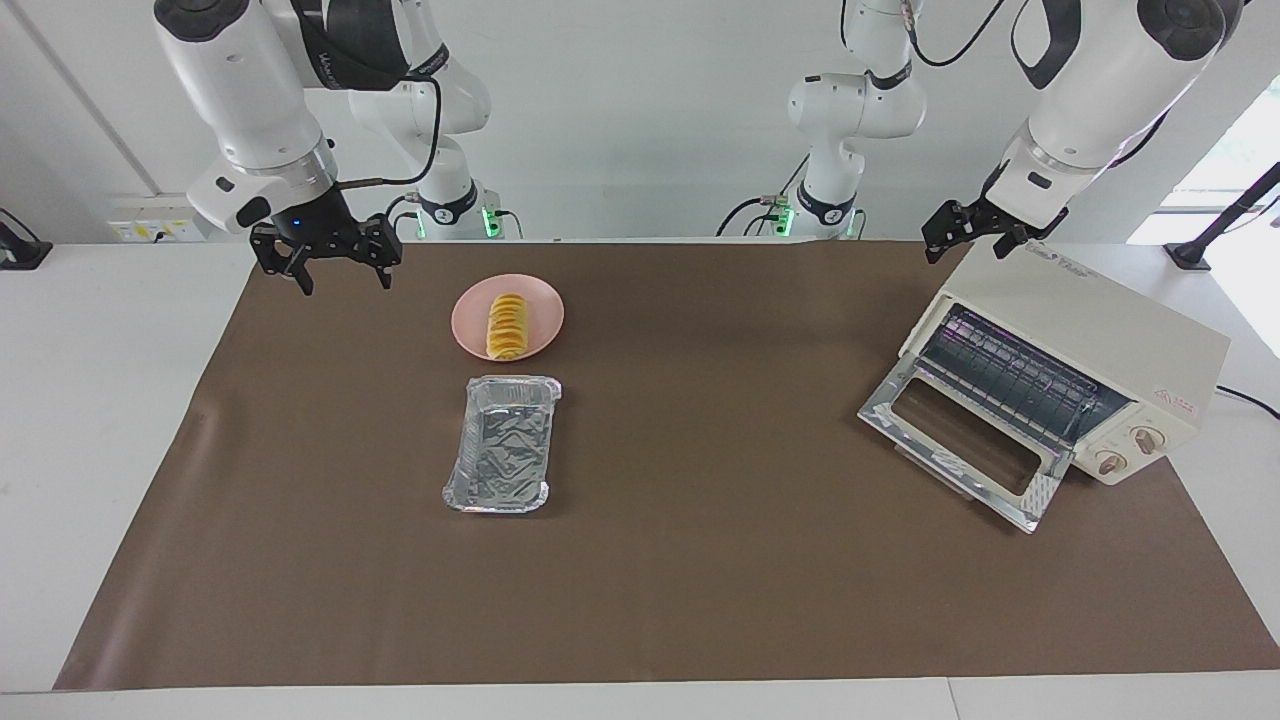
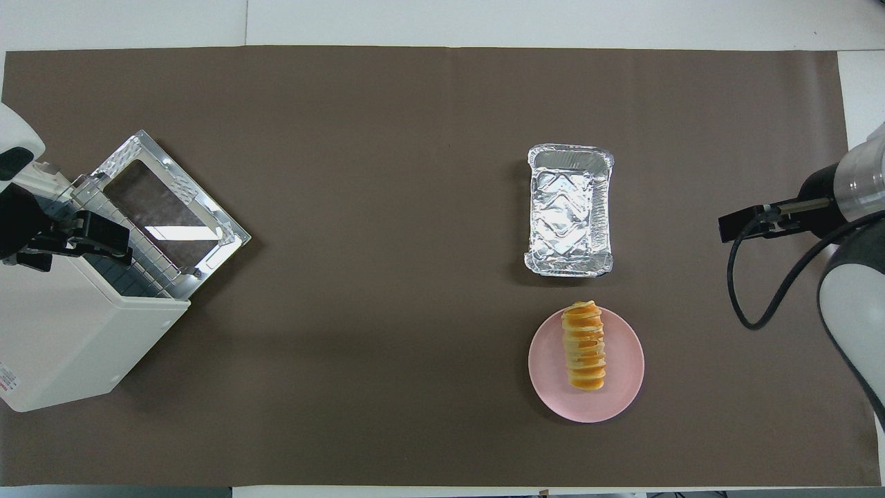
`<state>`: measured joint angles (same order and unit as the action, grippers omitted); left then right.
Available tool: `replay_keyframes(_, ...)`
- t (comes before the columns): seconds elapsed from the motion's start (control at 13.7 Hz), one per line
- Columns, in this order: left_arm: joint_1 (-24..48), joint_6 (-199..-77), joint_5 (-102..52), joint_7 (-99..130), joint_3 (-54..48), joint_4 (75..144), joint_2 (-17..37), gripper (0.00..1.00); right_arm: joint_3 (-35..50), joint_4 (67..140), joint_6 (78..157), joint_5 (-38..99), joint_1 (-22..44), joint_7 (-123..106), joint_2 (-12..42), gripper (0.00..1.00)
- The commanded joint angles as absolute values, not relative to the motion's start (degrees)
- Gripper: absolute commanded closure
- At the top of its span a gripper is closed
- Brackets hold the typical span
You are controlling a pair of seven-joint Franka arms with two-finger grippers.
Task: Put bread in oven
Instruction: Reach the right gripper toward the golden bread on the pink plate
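bread (image 1: 508,326) on pink plate (image 1: 476,322) | oven (image 1: 1090,350) door down | my right gripper (image 1: 343,278) open over mat corner | my left gripper (image 1: 950,236) over oven, fingers open

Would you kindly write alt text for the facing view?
A bread loaf lies on a pink plate beside an empty foil tray; the oven stands with its door dropped open. The right gripper hangs open, and the left gripper hovers over the oven.

oven (image 1: 1075,375) door down, mouth unobstructed | foil tray (image 1: 503,443) just beside plate (image 1: 540,300)

Oven (image 2: 76,346) body cut by overhead frame edge.
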<state>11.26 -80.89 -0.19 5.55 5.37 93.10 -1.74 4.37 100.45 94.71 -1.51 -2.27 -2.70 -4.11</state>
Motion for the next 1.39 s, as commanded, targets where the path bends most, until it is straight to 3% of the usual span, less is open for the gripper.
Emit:
replay_keyframes(0.0, 10.81, -81.04, 0.79, 5.62, 5.01, 93.52, -2.55, 0.0, 4.66, 100.11, 92.04, -1.93, -4.21, -3.17, -4.48, 0.0)
replay_keyframes(0.59, 10.81, -81.04, 0.79, 5.62, 5.01, 93.51, -2.55, 0.0, 5.27, 101.86, 94.56, -0.53, -3.17, -2.82, -4.75, 0.0)
replay_keyframes(0.8, 10.81, -81.04, 0.79, 5.62, 5.01, 93.52, -2.55, 0.0, 5.27, 110.8, 99.91, -0.53, 0.69, 3.14, -8.34, 0.0)
replay_keyframes(1.02, 10.81, -81.04, 0.79, 5.62, 5.01, 93.52, -2.55, 0.0, 5.27, 114.68, 102.21, 1.39, 5.09, 8.79, -7.91, 0.0)
replay_keyframes(1.32, 10.81, -81.04, 0.79, 5.62, 5.01, 93.52, -2.55, 0.0, 5.27, 122.5, 111.6, 3.69, 9.56, 11.42, -7.39, 0.0)
